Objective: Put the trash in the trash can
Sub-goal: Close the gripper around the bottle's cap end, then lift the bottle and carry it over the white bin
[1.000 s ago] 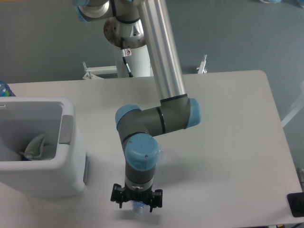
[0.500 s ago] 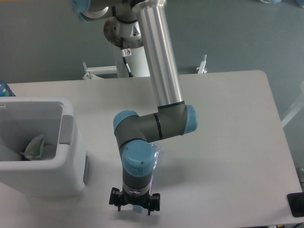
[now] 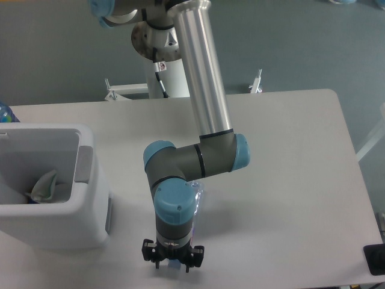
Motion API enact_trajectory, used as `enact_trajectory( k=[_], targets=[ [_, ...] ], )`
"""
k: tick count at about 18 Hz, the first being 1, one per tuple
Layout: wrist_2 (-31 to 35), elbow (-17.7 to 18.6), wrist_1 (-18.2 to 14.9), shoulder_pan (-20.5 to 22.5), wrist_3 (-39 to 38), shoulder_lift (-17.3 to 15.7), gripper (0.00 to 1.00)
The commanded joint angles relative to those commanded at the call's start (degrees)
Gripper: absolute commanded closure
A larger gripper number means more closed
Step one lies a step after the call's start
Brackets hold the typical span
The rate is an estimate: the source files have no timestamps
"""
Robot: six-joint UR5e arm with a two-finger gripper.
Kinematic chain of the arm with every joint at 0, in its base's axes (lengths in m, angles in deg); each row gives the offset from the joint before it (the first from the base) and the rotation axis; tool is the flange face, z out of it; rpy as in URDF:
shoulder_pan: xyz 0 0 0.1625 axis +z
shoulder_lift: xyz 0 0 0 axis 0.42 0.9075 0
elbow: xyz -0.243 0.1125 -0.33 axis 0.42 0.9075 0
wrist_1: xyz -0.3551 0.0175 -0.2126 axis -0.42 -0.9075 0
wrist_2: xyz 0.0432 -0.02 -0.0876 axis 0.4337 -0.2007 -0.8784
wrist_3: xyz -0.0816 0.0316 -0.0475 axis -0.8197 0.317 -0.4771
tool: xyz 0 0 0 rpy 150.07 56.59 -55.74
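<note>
Hand point(image 3: 172, 263) low over table point(image 3: 289, 180), near front edge; spread or pinching, cannot tell. Clear bottle point(image 3: 197, 191) lies under wrist, mostly hidden. Wrapper point(image 3: 43, 185) already in trash can point(image 3: 90, 198). Advice: grip bottle mid-body, lift clear of can rim before release.

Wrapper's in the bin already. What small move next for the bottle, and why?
Probably close, if not yet gripping, then lift straight up. The gripper sits low over one end of the flattened clear plastic bottle, mostly hidden under the arm, while the boxy white trash can stands left, its rim higher than the table.
</note>
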Motion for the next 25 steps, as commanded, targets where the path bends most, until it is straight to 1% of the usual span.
enact_trajectory(
  k=[4, 6, 7, 10, 13, 16, 18, 19, 21, 23, 24, 25],
  targets=[
    [0.4, 0.2, 0.0, 0.0, 0.1, 0.0, 0.56],
    [1.1, 0.3, 0.0, -0.2, 0.2, -0.1, 0.68],
    [1.1, 0.3, 0.0, -0.2, 0.2, -0.1, 0.7],
    [1.1, 0.3, 0.0, -0.2, 0.4, -0.3, 0.75],
    [1.0, 0.3, 0.0, -0.2, 0.7, -1.1, 0.75],
    [0.8, 0.0, 0.1, 0.1, 0.9, -3.2, 0.76],
    [0.5, -0.6, 0.3, 0.7, 0.5, -5.8, 0.76],
    [0.2, -1.3, 0.7, 1.7, -0.2, -7.3, 0.76],
    [-2.5, -3.4, 1.0, 3.7, -4.5, -10.1, 0.76],
    [-6.7, -7.5, 1.9, 5.8, -8.9, -12.3, 0.76],
    [-8.9, -9.3, 3.0, 6.7, -12.2, -13.0, 0.76],
    [-10.5, -11.0, 4.8, 6.9, -15.5, -13.3, 0.76]
  ],
)
